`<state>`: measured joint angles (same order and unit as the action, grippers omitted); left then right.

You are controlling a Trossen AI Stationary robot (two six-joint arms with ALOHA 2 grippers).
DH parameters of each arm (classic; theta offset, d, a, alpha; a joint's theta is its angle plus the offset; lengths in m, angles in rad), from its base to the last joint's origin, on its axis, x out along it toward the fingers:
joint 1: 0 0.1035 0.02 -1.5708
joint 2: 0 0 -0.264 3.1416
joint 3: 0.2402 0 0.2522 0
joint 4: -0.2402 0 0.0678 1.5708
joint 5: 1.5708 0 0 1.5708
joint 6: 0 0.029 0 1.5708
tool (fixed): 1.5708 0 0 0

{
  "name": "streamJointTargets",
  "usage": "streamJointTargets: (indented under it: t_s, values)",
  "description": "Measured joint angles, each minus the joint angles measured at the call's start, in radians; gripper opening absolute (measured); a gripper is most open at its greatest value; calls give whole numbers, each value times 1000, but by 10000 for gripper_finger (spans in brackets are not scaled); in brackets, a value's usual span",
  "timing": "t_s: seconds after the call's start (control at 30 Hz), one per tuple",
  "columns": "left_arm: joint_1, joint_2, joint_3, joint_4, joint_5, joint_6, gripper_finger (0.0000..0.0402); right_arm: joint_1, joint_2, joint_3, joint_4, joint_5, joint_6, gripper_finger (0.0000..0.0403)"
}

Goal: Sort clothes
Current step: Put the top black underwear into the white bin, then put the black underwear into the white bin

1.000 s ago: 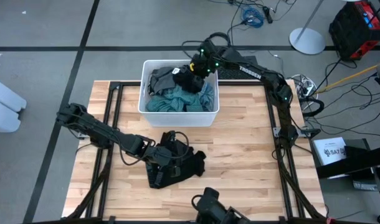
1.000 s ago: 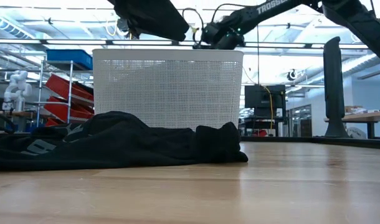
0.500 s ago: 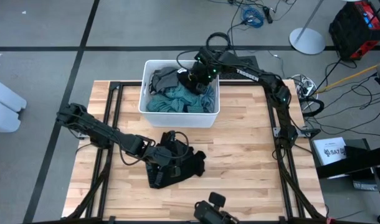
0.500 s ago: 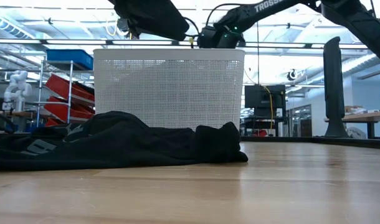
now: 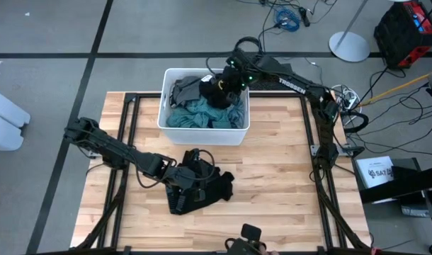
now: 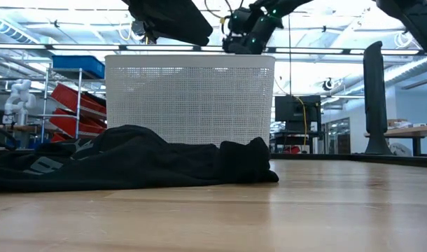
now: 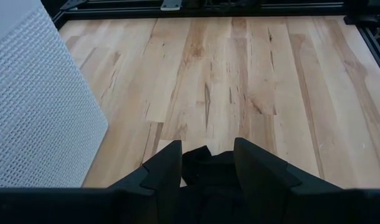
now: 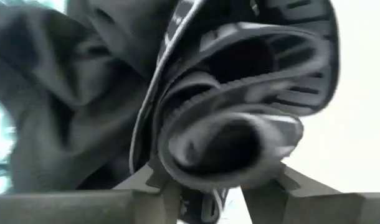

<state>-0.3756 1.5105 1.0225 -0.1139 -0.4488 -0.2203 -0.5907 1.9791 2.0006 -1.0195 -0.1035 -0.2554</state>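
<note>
Right gripper [image 5: 222,86] over white bin [image 5: 202,132] at twelve o'clock, fingers part-spread around dark grey garment [image 8: 227,118], apparently letting it go into the bin. Left gripper [image 5: 191,177] part-open, hovering above black garment [image 5: 209,188] at six.

Pretty clearly a robotics lab or workshop I'm in. My wooden table [image 5: 273,170] sits on a grey floor [image 5: 60,42] marked with dark tape lines, loose cables [image 5: 290,15] at 12 o'clock, and shelves with red and blue bins [image 6: 77,91], a monitor [image 6: 292,110] and ceiling lights behind.
</note>
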Motion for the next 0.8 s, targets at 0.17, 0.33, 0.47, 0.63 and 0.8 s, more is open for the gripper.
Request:
streamJointTargets:
  t_s: [0.17, 0.33, 0.47, 0.63, 0.8]
  values:
    - [0, 0, 0, 0, 0, 0, 157, 0, -52, 0, 0, 0, 0, 149]
    - [0, 0, 0, 0, 0, 0, 157, 0, -101, 0, -14, -1, 4, 157]
    - [0, 0, 0, 0, 0, 25, 157, 2, -133, 0, -33, -1, 5, 157]
    - [1, 0, 0, 1, 0, 26, 157, 5, -175, 0, -49, -2, 7, 157]
    - [3, 0, 0, 1, 0, 45, 157, 15, -218, 0, -66, -9, 55, 157]
